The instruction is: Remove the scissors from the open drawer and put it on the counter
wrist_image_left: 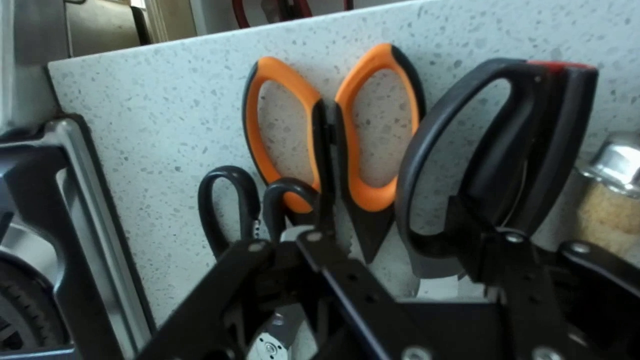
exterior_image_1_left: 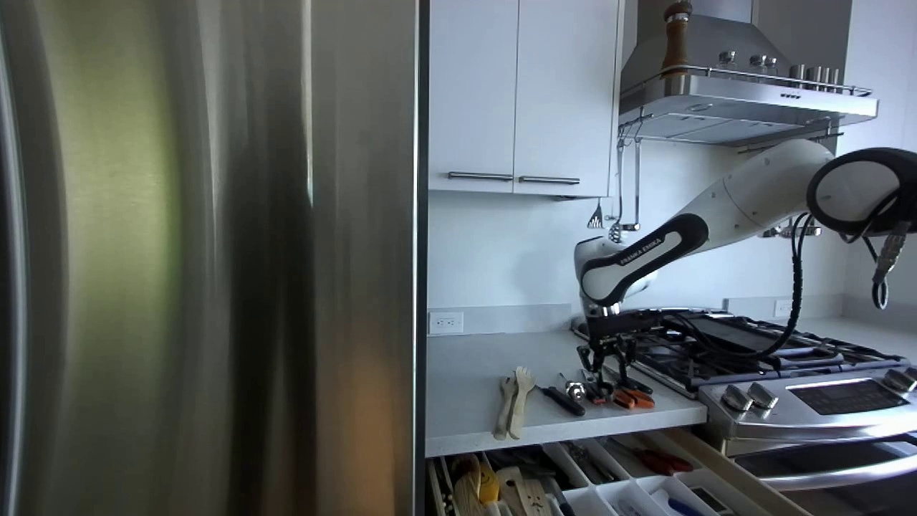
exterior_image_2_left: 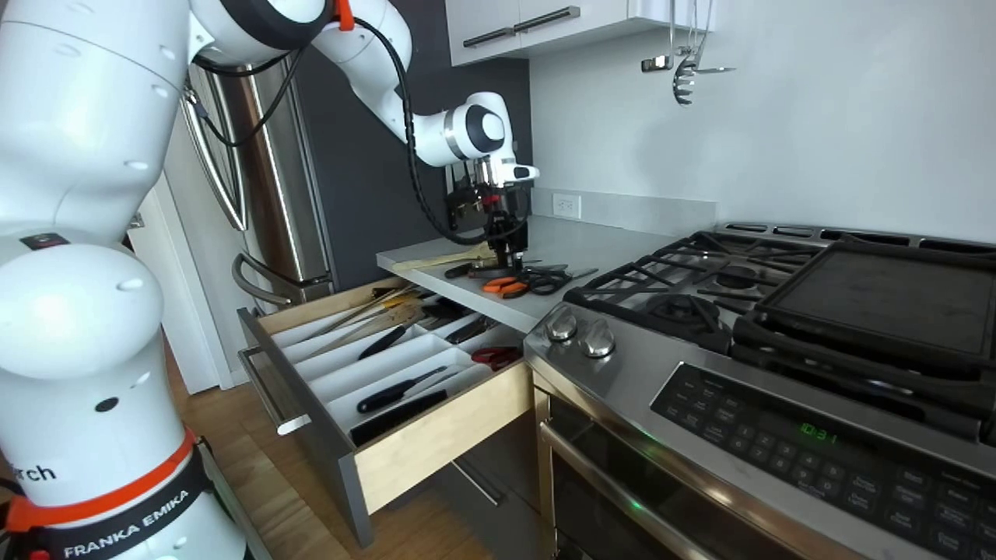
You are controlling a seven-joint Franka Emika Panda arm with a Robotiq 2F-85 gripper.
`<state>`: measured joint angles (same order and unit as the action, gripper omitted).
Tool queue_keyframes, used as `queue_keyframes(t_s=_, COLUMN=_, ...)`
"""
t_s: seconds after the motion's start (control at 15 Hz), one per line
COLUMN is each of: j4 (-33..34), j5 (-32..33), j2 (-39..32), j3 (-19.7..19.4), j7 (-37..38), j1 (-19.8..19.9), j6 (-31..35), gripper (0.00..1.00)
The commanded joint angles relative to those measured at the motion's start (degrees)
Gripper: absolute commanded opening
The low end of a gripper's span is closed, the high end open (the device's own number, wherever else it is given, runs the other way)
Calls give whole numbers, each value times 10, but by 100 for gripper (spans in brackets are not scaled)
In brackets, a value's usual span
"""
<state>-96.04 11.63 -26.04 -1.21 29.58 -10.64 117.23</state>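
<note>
Orange-and-black-handled scissors [wrist_image_left: 376, 199] lie on the speckled counter [wrist_image_left: 165, 120] in the wrist view; they also show in both exterior views [exterior_image_1_left: 634, 399] [exterior_image_2_left: 506, 286]. Black-handled scissors [wrist_image_left: 248, 200] lie beside them, partly hidden by a finger. My gripper [wrist_image_left: 392, 215] is open and low over the tools, its fingers apart on either side of the orange scissors' blade area; both exterior views show it there [exterior_image_1_left: 610, 380] [exterior_image_2_left: 510, 260]. Red-handled scissors or a similar tool [exterior_image_1_left: 663, 463] lies in the open drawer [exterior_image_2_left: 447, 435], also visible in an exterior view [exterior_image_2_left: 496, 356].
A black looped-handle tool [wrist_image_left: 492, 155] and a metal-topped object [wrist_image_left: 617, 175] lie right of the orange scissors in the wrist view. Wooden servers [exterior_image_1_left: 519, 408] and a black-handled tool [exterior_image_1_left: 564, 401] lie on the counter. The stove [exterior_image_1_left: 731, 358] borders the counter; a fridge [exterior_image_1_left: 215, 258] stands at the counter's other end.
</note>
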Motion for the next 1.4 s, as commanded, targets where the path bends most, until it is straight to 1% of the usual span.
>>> queue_keyframes(t_s=0.0, j4=-63, j5=14, j2=76, j3=-9, j7=-24, j1=5, j6=-24, gripper=92)
queue_keyframes(t_s=0.07, j4=-91, j5=14, j2=100, j3=-12, j7=-37, j1=14, j6=-24, gripper=99)
queue_keyframes(t_s=0.13, j4=-126, j5=6, j2=129, j3=-12, j7=-55, j1=26, j6=-15, gripper=100)
queue_keyframes(t_s=0.27, j4=-180, j5=-18, j2=179, j3=-1, j7=-115, j1=47, j6=27, gripper=100)
queue_keyframes(t_s=0.4, j4=-235, j5=-36, j2=234, j3=7, j7=-168, j1=58, j6=74, gripper=100)
queue_keyframes(t_s=0.6, j4=-319, j5=-50, j2=324, j3=20, j7=-211, j1=55, j6=144, gripper=99)
queue_keyframes(t_s=0.73, j4=-366, j5=-50, j2=390, j3=31, j7=-258, j1=51, j6=159, gripper=100)
queue_keyframes(t_s=0.87, j4=-395, j5=-63, j2=454, j3=38, j7=-321, j1=43, j6=131, gripper=100)
queue_keyframes(t_s=0.93, j4=-405, j5=-83, j2=485, j3=38, j7=-359, j1=34, j6=97, gripper=100)
queue_keyframes(t_s=1.0, j4=-415, j5=-95, j2=516, j3=39, j7=-361, j1=30, j6=51, gripper=100)
queue_keyframes(t_s=1.07, j4=-420, j5=-119, j2=536, j3=33, j7=-392, j1=22, j6=10, gripper=100)
queue_keyframes(t_s=1.13, j4=-375, j5=-88, j2=471, j3=46, j7=-346, j1=39, j6=52, gripper=100)
queue_keyframes(t_s=1.2, j4=-384, j5=-100, j2=497, j3=45, j7=-363, j1=34, j6=23, gripper=100)
queue_keyframes(t_s=1.33, j4=-400, j5=-108, j2=529, j3=43, j7=-376, j1=30, j6=9, gripper=100)
